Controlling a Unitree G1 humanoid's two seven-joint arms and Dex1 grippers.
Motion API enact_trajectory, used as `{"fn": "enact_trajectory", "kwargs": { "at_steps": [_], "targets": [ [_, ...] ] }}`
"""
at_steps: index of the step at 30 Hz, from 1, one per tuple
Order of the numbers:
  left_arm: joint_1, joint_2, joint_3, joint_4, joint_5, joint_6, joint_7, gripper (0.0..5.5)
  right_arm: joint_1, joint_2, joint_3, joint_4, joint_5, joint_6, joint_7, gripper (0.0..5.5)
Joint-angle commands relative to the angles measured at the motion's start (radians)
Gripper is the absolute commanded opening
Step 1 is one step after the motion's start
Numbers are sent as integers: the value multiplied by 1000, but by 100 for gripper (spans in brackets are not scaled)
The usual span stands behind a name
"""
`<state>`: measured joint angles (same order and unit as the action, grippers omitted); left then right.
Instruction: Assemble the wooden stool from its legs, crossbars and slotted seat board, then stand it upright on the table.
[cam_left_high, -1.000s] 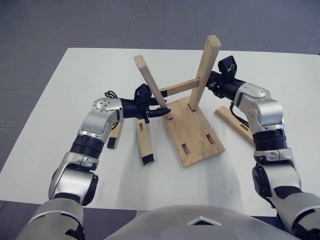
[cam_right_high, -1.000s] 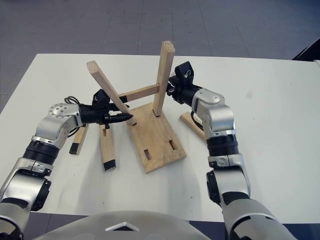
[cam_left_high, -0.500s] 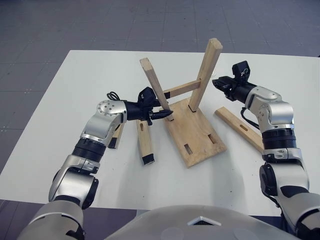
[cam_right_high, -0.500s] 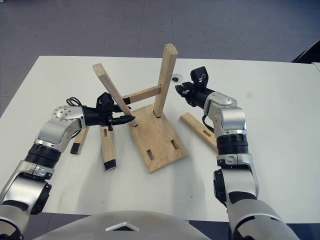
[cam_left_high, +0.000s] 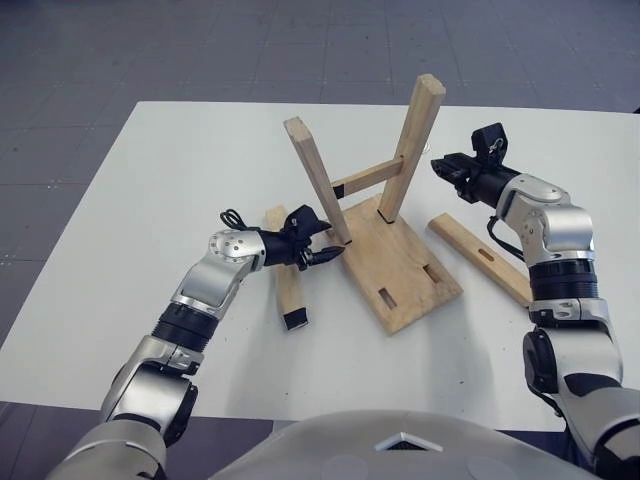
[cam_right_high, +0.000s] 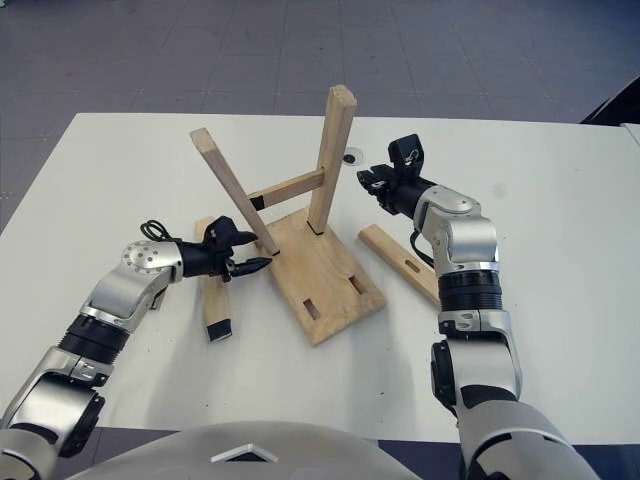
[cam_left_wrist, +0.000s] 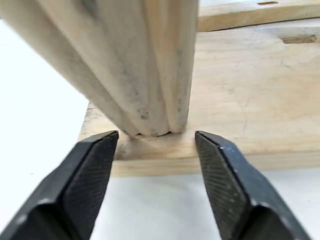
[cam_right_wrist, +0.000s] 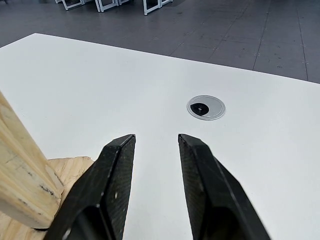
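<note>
Left eye view, counted from the left: one loose bar (cam_left_high: 290, 297) with a dark end, partly under the left arm; two legs standing in one seat board (cam_left_high: 400, 270), a leaning leg (cam_left_high: 315, 175) and an upright leg (cam_left_high: 410, 140); one crossbar (cam_left_high: 365, 178) joining them; and one slotted bar (cam_left_high: 480, 255) lying loose toward the right edge of the white surface (cam_left_high: 130, 200). Whether another piece lies under the left arm cannot be told. The board sits mid-surface, two open rectangular slots on its near half. The left arm reaches low over the surface, its left pincer (cam_left_high: 328, 256) apart with one finger on each side of the leaning leg's foot, right at the board's edge. The right arm is bent at the elbow, the right pincer (cam_left_high: 440, 165) apart around bare air just beside the upright leg, toward the far edge. All parts are pale, square-cut raw wood. The pincer fingers are black with finely ribbed pads. One round grey grommet (cam_right_wrist: 206, 107) is set into the surface near the far edge.
</note>
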<state>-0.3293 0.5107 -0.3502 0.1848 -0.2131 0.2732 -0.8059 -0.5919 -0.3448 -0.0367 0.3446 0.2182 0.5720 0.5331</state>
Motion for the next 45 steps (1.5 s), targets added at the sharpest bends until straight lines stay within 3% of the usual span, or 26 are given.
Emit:
{"fn": "enact_trajectory", "kwargs": {
  "at_steps": [1,5,8,11,15,21,27,31,39,42,45],
  "targets": [
    [33,17,13,-22,33,41,-4,368,28,-24,21,-18,-11,15,24,159],
    [92,46,102,-138,10,123,48,418,140,-129,194,-79,-138,-59,126,159],
    [157,27,168,-258,-36,208,88,418,202,-175,241,-92,-195,-157,161,159],
    [204,-10,146,-324,-4,276,167,418,243,-199,257,-89,-212,-220,194,159],
    [205,-25,37,-256,158,259,261,418,320,-241,273,-171,-201,-265,278,159],
    [126,-134,51,-114,201,223,351,418,370,-301,328,-274,-248,-421,370,159],
    [-2,-206,68,75,227,159,371,418,380,-282,362,-324,-261,-429,395,159],
    [18,-181,75,25,242,181,358,418,337,-283,300,-288,-264,-358,334,159],
    [183,-124,223,-389,176,413,378,418,244,-234,28,-486,-86,24,170,159],
    [-43,-217,488,-441,19,508,486,418,223,-100,-95,-469,-52,159,-41,159],
    [-334,-247,616,-360,-102,502,534,418,287,-17,-137,-486,-63,197,-174,159]
  ]
}}
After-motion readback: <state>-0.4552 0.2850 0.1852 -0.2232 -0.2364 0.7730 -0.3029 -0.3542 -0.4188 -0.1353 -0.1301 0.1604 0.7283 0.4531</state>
